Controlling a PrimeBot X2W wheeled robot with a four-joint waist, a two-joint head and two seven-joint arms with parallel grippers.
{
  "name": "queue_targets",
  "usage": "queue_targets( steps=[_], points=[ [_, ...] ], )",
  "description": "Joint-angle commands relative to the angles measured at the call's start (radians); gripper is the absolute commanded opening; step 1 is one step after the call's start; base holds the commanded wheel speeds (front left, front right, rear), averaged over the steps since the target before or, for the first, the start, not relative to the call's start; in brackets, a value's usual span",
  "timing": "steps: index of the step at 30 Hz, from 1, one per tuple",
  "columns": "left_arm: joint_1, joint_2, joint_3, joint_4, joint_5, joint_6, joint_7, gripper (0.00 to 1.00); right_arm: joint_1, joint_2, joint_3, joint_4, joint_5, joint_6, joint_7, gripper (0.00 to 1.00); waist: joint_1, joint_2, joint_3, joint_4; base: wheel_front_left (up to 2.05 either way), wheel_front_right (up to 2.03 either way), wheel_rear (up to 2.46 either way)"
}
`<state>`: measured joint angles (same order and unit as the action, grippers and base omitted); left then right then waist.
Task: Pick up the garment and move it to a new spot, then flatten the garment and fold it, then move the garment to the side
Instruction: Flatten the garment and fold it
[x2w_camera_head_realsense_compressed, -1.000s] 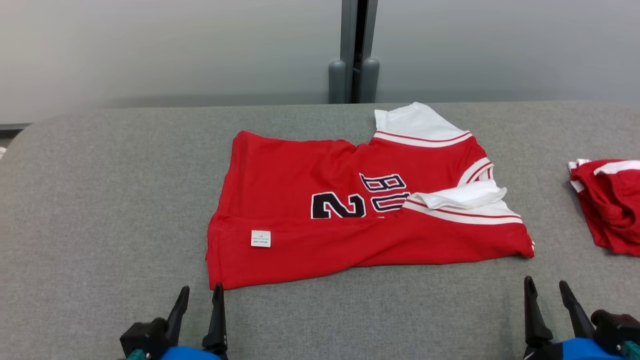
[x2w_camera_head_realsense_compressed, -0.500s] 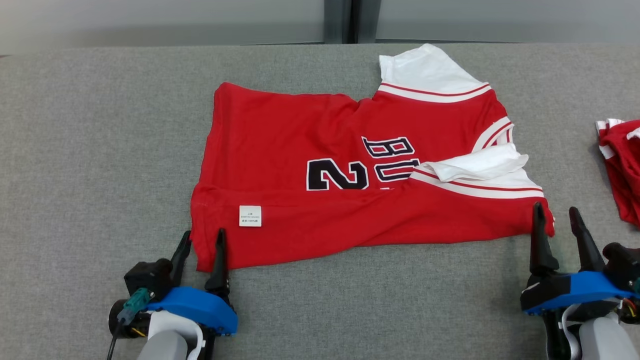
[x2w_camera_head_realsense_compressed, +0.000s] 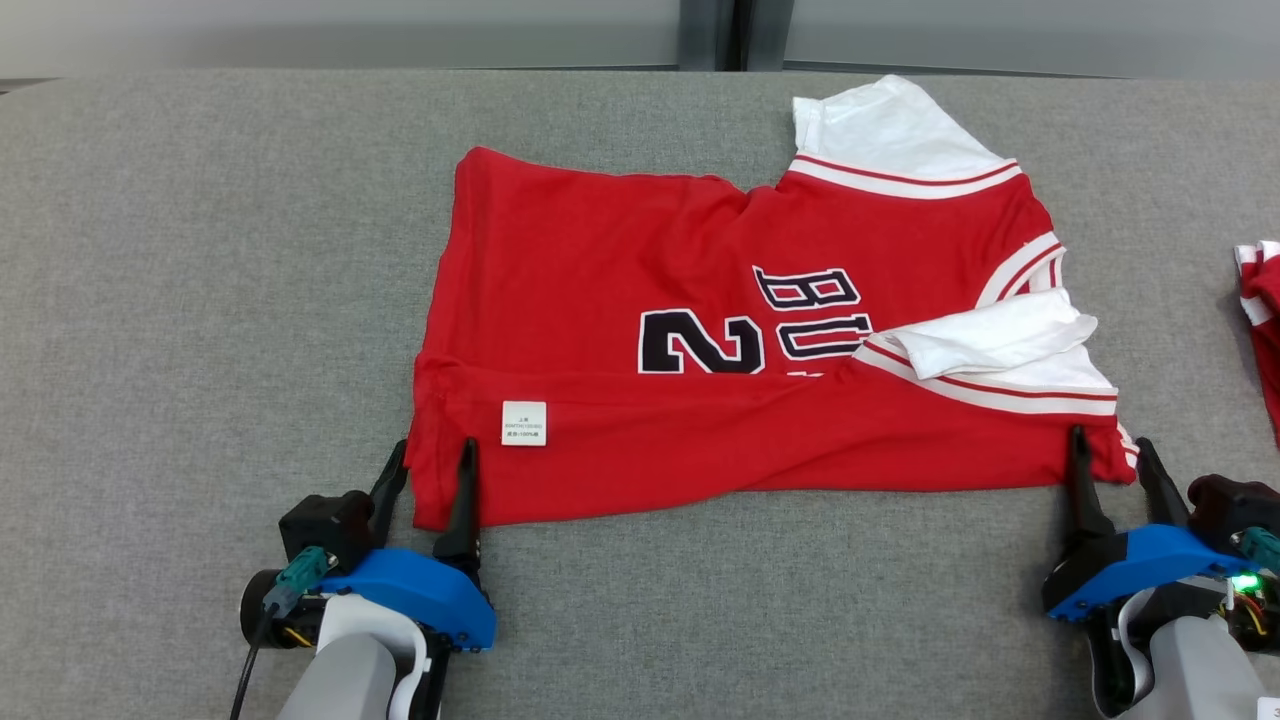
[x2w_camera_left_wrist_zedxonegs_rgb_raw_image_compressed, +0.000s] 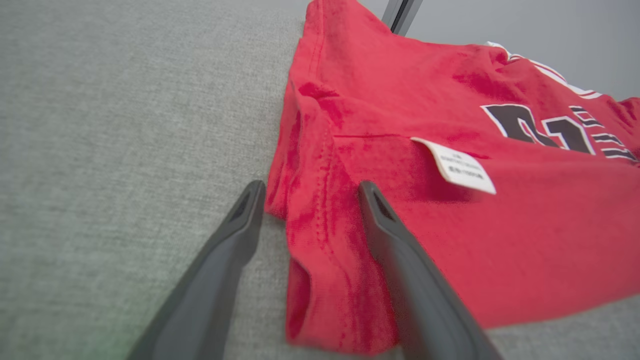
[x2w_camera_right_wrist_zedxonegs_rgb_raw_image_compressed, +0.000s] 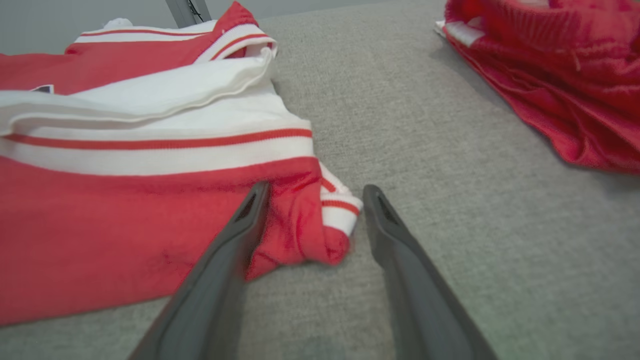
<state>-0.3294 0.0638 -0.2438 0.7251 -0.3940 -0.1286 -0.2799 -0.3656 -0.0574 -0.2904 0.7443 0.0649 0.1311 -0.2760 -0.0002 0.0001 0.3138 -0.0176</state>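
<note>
Red jersey with white-trimmed sleeves (x2w_camera_head_realsense_compressed: 700, 300) is lying half-folded mid grey felt table (x2w_camera_head_realsense_compressed: 200, 300). Left gripper (x2w_camera_head_realsense_compressed: 433, 446) and right gripper (x2w_camera_head_realsense_compressed: 1110, 438) are straddling its near corners, fingers apart. Grasp pending; both need closing together.

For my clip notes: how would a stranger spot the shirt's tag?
On the grey table lies a red shirt, folded over along its near edge. On that fold, close to the left gripper, sits the tag: a small white square with tiny print, unlike the striped white sleeves.
</note>
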Motion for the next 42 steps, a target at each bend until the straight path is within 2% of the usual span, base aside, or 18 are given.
queue_targets(
  steps=[1,5,10,18,25,26,27,28,37,42],
  points=[
    [0.032,-0.012,-0.03,0.052,-0.015,-0.004,0.028,0.0,0.014,0.014,0.012,0.05,0.008,-0.001,0.022,0.0,0.0002,-0.0001,0.0,0.001,0.0,0.0,0.0],
    [0.036,-0.003,-0.054,0.02,-0.049,-0.004,0.026,0.0,0.014,0.013,0.022,0.025,0.045,-0.001,0.02,0.0,0.0002,-0.0001,-0.011,0.002,0.0,0.0,0.0],
    [0.057,0.01,0.01,-0.088,-0.061,-0.003,0.017,0.0,0.042,0.007,0.033,-0.09,0.092,0.0,0.012,0.0,0.0002,-0.0001,-0.055,0.003,0.0,0.0,0.0],
    [0.212,0.005,0.096,-0.135,-0.034,-0.001,0.015,0.0,0.201,0.003,0.003,-0.182,0.169,-0.001,0.012,0.0,0.0002,-0.0001,-0.191,0.007,0.0,0.0,0.0],
    [0.342,-0.005,0.098,-0.143,-0.011,0.0,0.014,0.0,0.348,0.002,0.039,-0.219,0.203,-0.001,0.01,0.0,0.0002,-0.0001,-0.238,0.008,0.0,0.0,0.0],
    [0.348,-0.006,0.1,-0.155,-0.017,0.0,0.014,0.2,0.356,0.003,0.045,-0.218,0.206,-0.001,0.01,0.44,0.0002,-0.0001,-0.235,0.008,0.0,0.0,0.0],
    [0.352,-0.008,0.095,-0.164,-0.02,0.0,0.014,0.69,0.356,0.003,0.046,-0.221,0.21,-0.001,0.01,1.0,0.0002,-0.0001,-0.229,0.008,0.0,0.0,0.0],
    [0.351,-0.009,0.091,-0.17,-0.011,0.0,0.015,1.0,0.352,0.003,0.049,-0.226,0.205,-0.001,0.01,1.0,0.0002,-0.0001,-0.219,0.009,0.0,0.0,0.0],
    [0.174,-0.011,0.13,-0.256,0.027,-0.001,0.015,1.0,0.228,0.005,0.061,-0.302,0.145,0.0,0.011,1.0,0.0002,-0.0001,-0.094,0.016,0.0,0.0,0.0],
    [-0.016,0.046,0.08,-0.154,0.017,-0.001,0.014,1.0,0.114,0.005,0.094,-0.31,0.104,0.0,0.011,1.0,0.0002,-0.0001,-0.015,-0.003,0.0,0.0,0.0]
  ],
)
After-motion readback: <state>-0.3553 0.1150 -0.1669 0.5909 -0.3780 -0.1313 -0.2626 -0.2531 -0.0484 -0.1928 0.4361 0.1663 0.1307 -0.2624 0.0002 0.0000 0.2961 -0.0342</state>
